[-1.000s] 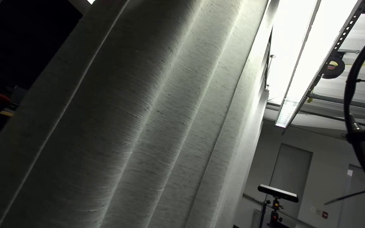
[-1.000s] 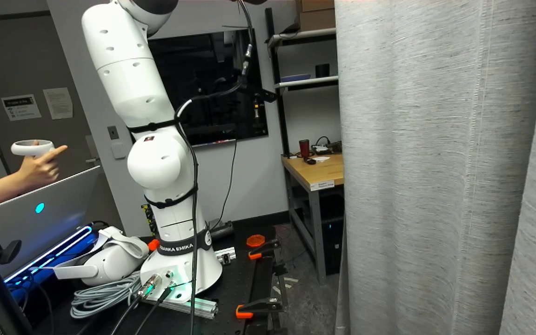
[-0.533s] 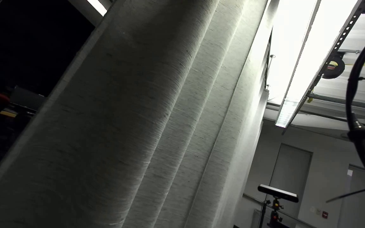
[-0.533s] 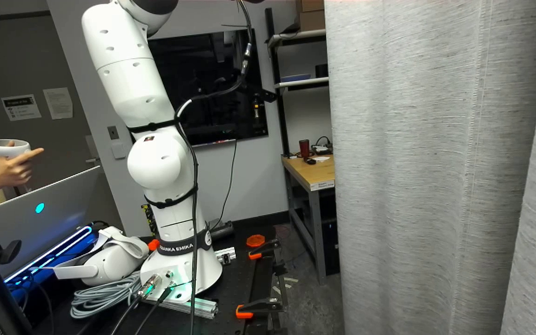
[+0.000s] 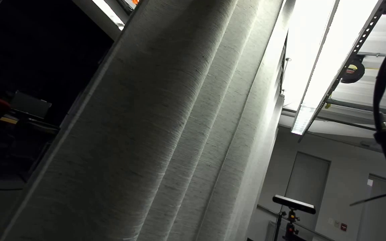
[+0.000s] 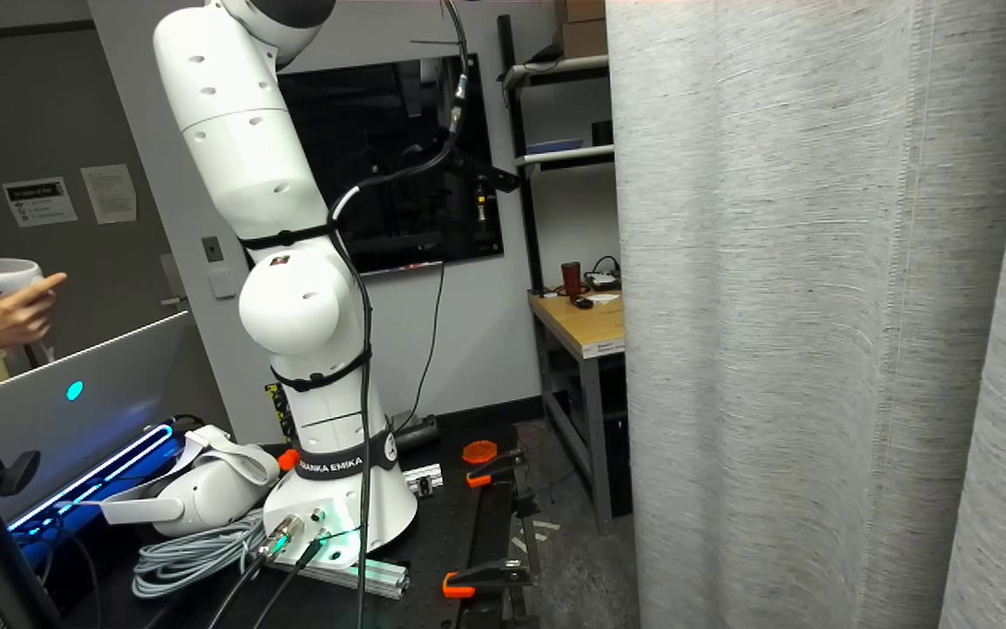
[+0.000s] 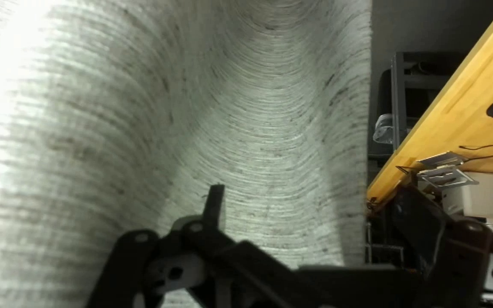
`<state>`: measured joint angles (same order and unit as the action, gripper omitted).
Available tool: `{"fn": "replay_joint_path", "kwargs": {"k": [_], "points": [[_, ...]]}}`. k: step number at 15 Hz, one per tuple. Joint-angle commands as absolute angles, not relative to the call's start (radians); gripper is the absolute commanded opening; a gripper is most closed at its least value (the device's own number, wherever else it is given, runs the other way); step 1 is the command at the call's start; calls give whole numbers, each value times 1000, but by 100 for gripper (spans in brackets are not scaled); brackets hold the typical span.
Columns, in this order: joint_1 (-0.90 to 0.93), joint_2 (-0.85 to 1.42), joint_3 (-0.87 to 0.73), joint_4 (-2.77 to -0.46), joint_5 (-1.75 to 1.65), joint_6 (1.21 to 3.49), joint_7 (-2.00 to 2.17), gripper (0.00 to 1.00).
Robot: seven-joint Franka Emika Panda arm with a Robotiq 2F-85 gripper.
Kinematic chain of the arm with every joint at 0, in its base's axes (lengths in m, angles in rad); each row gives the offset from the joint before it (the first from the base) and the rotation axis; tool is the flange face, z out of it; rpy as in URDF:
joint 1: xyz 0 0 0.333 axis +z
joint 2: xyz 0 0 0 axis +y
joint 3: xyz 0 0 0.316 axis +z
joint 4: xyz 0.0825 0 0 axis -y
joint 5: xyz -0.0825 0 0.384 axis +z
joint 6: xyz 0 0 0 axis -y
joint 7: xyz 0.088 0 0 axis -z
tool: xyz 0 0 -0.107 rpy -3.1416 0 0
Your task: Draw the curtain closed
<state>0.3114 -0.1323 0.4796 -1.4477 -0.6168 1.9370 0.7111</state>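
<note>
Curtain (image 6: 747, 323) and hand (image 6: 18, 319) have both shifted since the earlier frames: in an exterior view the cloth reaches farther left than it did, hiding more of the wooden desk (image 6: 573, 319) behind, and the hand, with a white controller (image 6: 1, 281) in it, sits nearer that picture's left border. You also find, in an exterior view, the free edge (image 5: 67, 134) lying farther right, more of the dark area (image 5: 45, 60) beside it uncovered, and the black cable (image 5: 377, 97) a little farther right too. Your curtain hangs in soft vertical folds and runs up out of the frame in both exterior views; a strip of floor (image 6: 573, 577) shows between it and the black table (image 6: 446, 524) that carries the white arm (image 6: 245, 166). That arm rises past the top of the picture. For the claw you have the wrist view: your gripper (image 7: 310, 188) stands wide, its dark fingers (image 7: 214, 205) well apart, with the curtain's edge passing between them as seen from there. They are not pinched on the cloth; whether either finger touches it, you cannot tell. Past the edge you see a wooden tabletop (image 7: 464, 98). Beside your curtain, in an exterior view, runs a bright ceiling light (image 5: 343, 33).
</note>
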Motion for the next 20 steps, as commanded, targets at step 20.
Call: {"fn": "replay_joint_path", "kwargs": {"k": [20], "points": [[413,16,549,-1318,-725,1623,935,95]]}}
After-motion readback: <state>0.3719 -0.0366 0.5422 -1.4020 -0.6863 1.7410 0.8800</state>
